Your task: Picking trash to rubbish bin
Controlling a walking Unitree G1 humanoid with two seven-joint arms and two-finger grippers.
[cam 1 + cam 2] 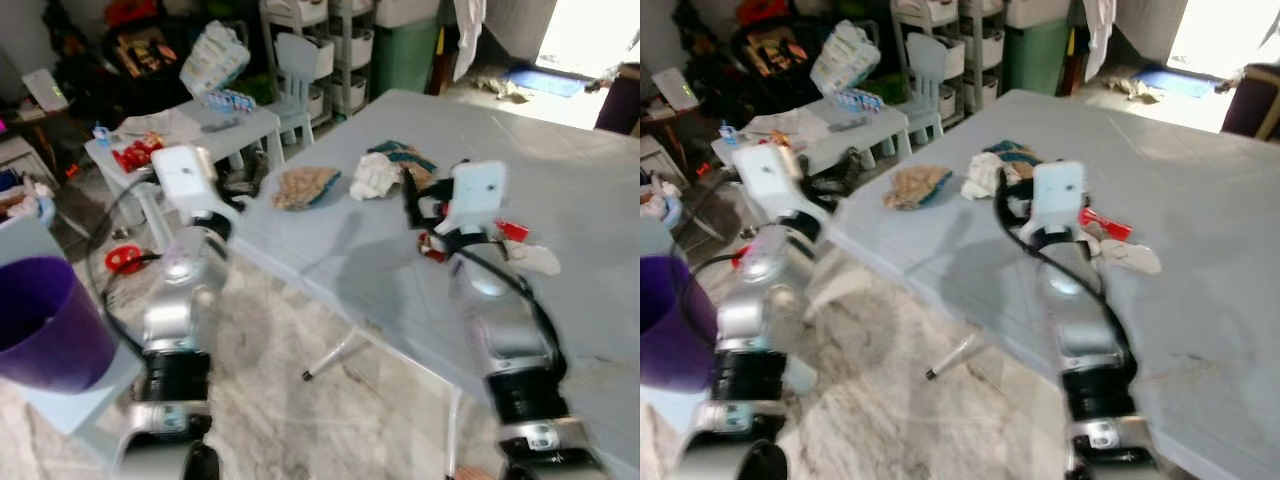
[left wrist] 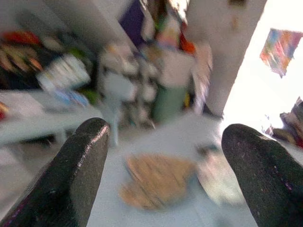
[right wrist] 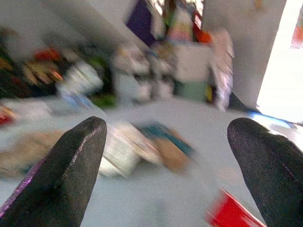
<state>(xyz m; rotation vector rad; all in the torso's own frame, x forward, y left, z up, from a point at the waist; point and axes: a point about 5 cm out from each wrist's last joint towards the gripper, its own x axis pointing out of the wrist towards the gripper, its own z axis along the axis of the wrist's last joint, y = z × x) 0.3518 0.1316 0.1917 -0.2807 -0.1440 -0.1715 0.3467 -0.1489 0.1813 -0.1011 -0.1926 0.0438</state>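
Seemingly, red wrapper (image 1: 511,229) lies lengthwise across grey table (image 1: 590,190), blurred.

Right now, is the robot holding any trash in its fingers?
No, the left gripper and right gripper both have their fingers spread wide apart with nothing between them, while the brown trash lies on the table.

small white table (image 1: 250,125), child's chair (image 1: 297,62)

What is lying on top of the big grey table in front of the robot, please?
On the grey table lie a brown crumpled wrapper, a white-and-teal crumpled wad, a red scrap and a white scrap. The right gripper covers whatever lies beneath it.
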